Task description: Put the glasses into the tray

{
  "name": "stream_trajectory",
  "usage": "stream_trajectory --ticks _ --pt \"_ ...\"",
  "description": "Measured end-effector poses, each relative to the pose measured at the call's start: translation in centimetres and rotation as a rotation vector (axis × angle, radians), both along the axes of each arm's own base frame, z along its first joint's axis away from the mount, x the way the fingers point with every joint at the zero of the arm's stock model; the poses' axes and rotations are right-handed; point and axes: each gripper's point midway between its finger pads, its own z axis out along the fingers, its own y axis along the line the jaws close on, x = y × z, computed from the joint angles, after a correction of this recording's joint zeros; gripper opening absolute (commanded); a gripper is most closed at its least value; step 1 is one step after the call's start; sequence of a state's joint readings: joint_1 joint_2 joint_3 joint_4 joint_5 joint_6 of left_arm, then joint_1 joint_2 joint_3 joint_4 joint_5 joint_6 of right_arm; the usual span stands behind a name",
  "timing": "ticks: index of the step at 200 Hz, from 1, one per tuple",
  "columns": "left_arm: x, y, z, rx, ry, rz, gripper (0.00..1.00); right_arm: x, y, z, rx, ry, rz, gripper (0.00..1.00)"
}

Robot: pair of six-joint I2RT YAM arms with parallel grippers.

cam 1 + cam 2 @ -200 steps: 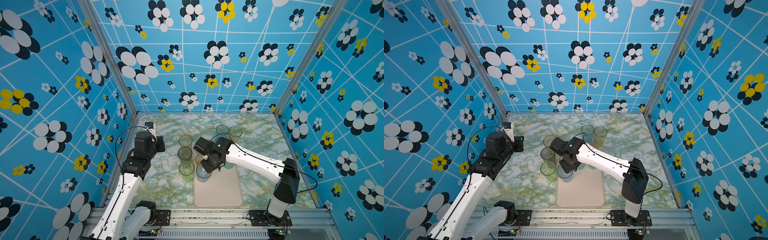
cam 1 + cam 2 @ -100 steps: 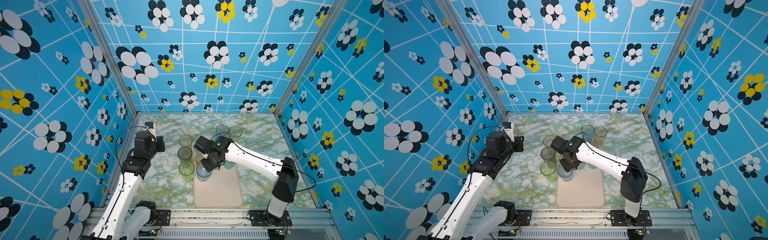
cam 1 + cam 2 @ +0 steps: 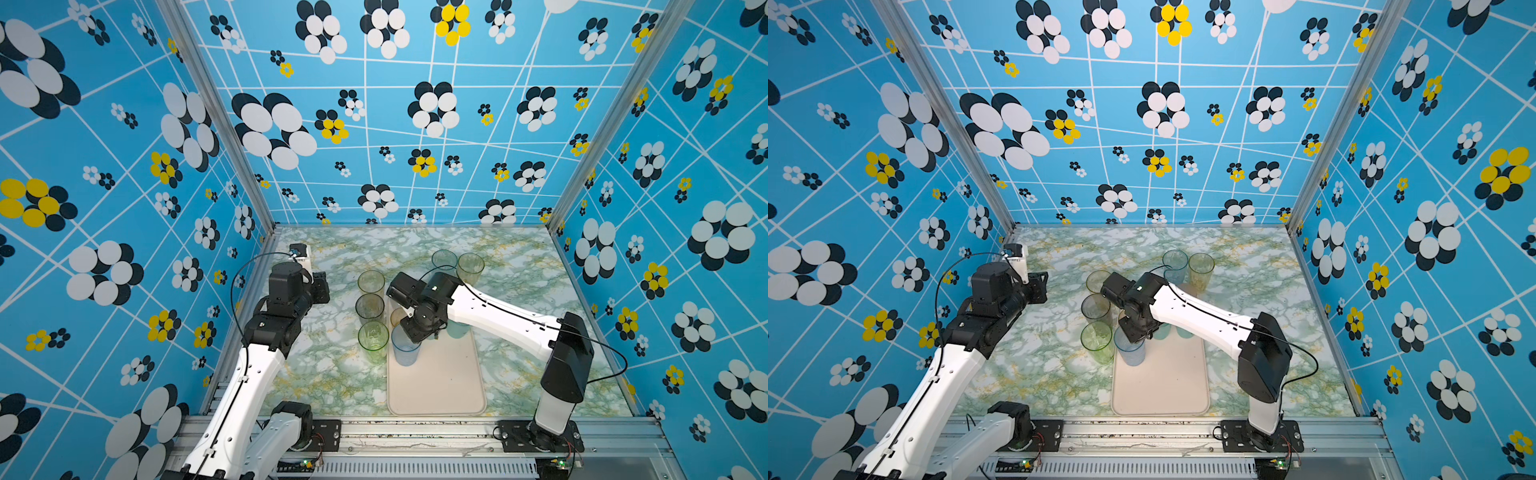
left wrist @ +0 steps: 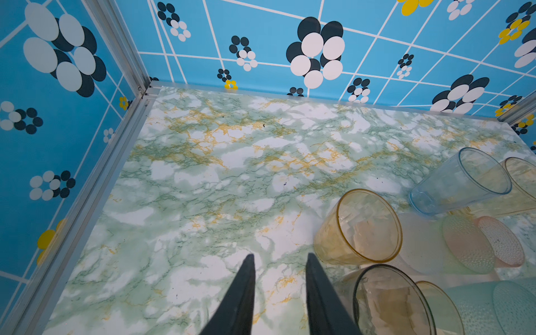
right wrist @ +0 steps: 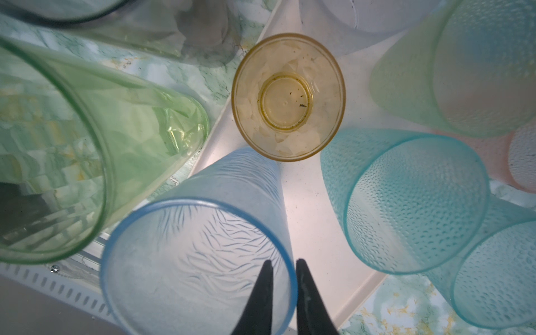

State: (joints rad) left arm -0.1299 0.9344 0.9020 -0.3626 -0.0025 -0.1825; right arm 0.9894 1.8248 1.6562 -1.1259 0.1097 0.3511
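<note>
As the tall frosted blue tumbler [image 5: 197, 261] stood upright on the cream rectangular tray [image 5: 307, 203], the fingers [image 5: 261, 295] of the right gripper [image 5: 284, 262] straddled its rim, slightly parted; clamping could not be confirmed.

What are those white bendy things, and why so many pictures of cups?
They are robot arms: a left arm and a right arm. Two pictures look down on the whole table from above; the other two come from small cameras on the arms' wrists. Coloured glasses stand on the table and on the cream tray. The right fingers sit either side of the rim of the blue glass, which stands on the tray; I cannot tell whether they pinch it. The left fingers are open and empty.
</note>
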Motion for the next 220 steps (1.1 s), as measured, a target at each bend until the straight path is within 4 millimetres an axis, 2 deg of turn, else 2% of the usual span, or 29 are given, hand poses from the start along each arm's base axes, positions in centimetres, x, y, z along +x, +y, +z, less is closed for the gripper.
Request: stream_trajectory --ticks 168,220 --pt "0.0 -0.2 0.0 -0.007 0.002 -0.012 0.33 0.2 0.2 0.1 0.013 -0.005 -0.002 0.33" --pt "0.0 -0.2 0.0 -0.006 0.003 -0.013 0.33 0.4 -0.1 1.3 0.027 -0.038 -0.005 0.34"
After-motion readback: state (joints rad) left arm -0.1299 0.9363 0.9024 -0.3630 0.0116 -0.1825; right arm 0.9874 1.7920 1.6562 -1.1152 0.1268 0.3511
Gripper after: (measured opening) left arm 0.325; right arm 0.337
